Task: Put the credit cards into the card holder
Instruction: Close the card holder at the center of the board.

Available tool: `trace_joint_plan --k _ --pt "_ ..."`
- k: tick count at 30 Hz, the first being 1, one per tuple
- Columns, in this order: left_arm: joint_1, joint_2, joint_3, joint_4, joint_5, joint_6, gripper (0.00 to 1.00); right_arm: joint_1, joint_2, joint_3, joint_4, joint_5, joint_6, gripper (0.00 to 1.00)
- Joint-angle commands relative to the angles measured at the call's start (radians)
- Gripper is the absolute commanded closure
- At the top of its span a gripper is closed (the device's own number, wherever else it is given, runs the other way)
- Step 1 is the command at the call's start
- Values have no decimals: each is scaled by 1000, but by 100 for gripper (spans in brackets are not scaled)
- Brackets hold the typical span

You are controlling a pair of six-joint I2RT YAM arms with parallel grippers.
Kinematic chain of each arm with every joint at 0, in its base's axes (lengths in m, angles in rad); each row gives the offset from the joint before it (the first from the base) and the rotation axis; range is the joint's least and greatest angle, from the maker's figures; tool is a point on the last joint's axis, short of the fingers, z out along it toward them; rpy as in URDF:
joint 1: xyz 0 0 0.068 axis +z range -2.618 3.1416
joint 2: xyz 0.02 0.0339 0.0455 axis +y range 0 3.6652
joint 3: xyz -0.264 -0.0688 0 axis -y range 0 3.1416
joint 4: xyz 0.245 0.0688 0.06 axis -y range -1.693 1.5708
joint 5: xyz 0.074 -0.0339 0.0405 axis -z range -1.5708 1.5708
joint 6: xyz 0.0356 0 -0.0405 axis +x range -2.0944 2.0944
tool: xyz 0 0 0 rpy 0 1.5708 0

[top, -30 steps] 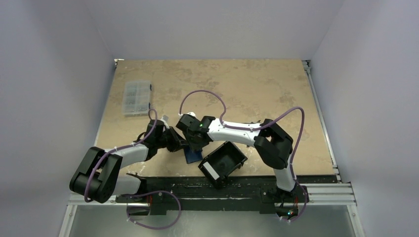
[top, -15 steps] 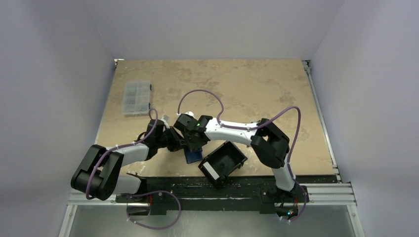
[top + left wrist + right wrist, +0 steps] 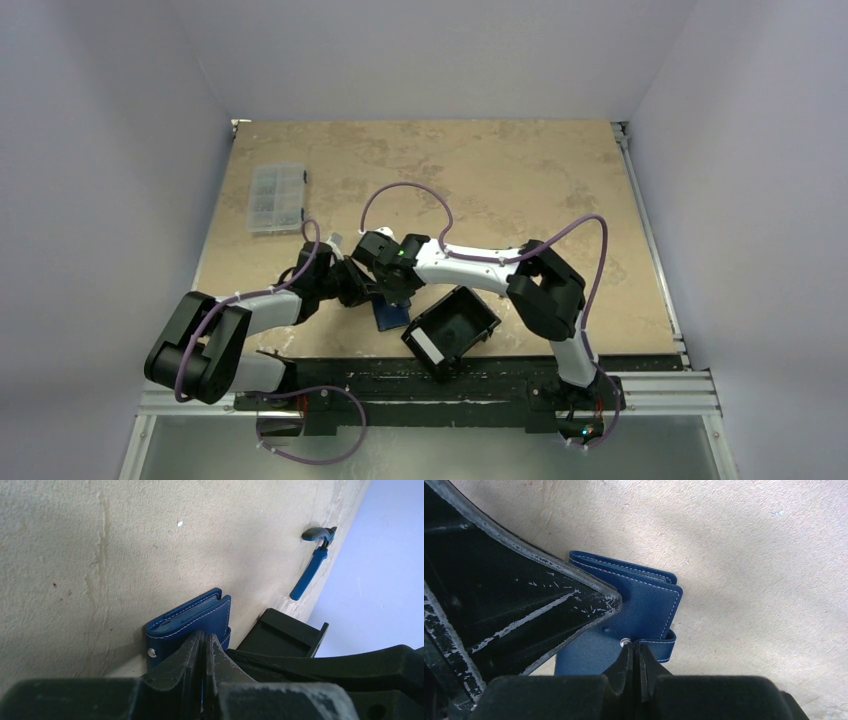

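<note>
Here, card holder (image 3: 192,617), left jaws clenched on its edge, right jaws pressed together beside its snap (image 3: 624,641).

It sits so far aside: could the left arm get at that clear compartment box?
Probably yes: only bare table lies between the left gripper and the clear compartment box. Its jaws are shut on the card holder, though, so it must release first.
</note>
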Motion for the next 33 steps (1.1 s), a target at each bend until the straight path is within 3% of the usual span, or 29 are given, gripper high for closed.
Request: trace_joint_plan --k 1,26,33 --pt "11 10 -5 14 -4 36 95 0 -66 -18 19 -16 25 100" --pt "14 13 -8 24 7 31 95 -33 -54 -60 125 -99 61 100" --pt "17 16 -6 27 12 32 95 -33 -44 -66 91 -34 52 100"
